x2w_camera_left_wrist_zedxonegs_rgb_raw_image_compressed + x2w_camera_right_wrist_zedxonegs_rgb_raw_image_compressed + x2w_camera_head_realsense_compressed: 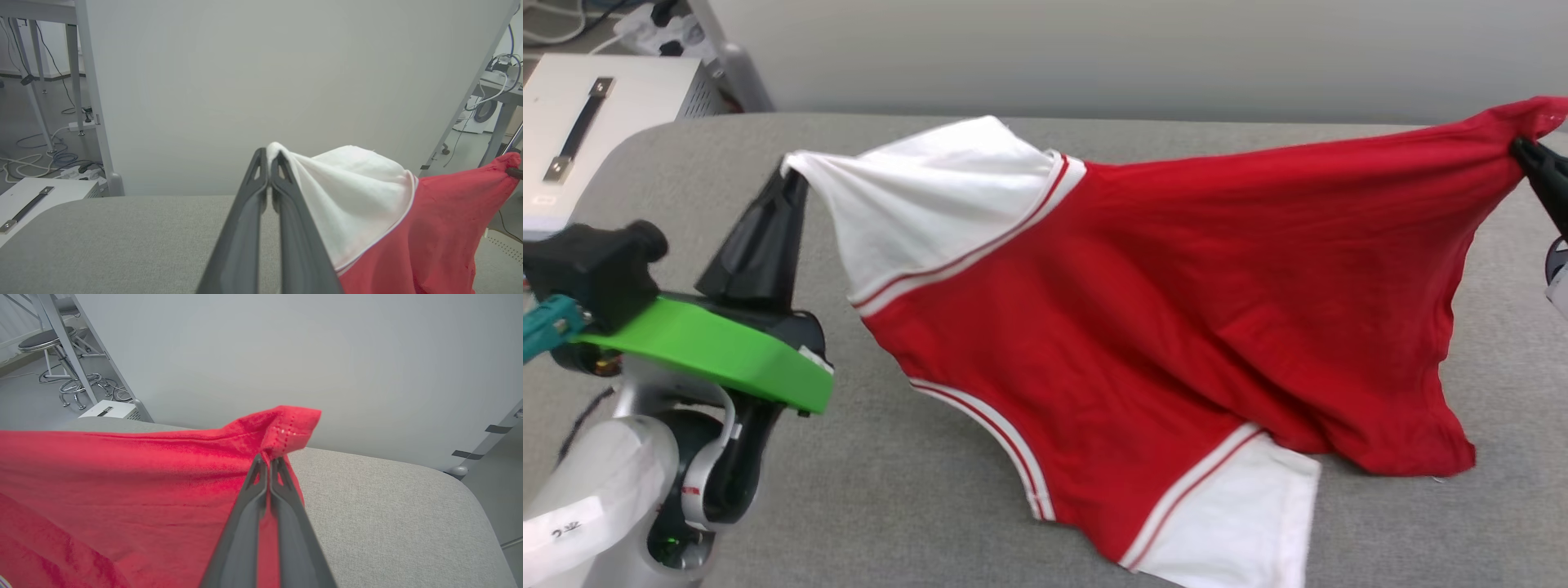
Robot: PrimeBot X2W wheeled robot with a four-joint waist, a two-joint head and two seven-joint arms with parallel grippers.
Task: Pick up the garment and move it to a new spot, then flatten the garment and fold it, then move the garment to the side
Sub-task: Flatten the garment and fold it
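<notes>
Centre stage: the garment (1176,286), a red jersey shirt with white short sleeves and red-white striped trim, is strung out wide over the grey fabric-covered tabletop (915,490). Two ends are up in the air and its lower edge is draped on the cloth surface.
Left side: the left gripper (790,173), two long dark fingers above a bright green wrist plate (719,351), has its jaws pinched tight on the tip of one white sleeve, lifted clear of the tabletop.
Right side: the right gripper (1523,151) sits at the very edge of the head view, jaws clamped on a bunched red corner of the garment (in the right wrist view the stitched hem pokes out just past the fingertips).
Between the two: the red body sags from both pinch points, and the second white sleeve lies on the tabletop at the near side.
Which face is up: hard to call, since the cloth in sight is plain red.
Off to the left: a white metal box with a black strap handle (580,122) stands beside the tabletop, well apart from the garment.
Backdrop: a pale grey partition panel (1094,57) runs along the far edge.
</notes>
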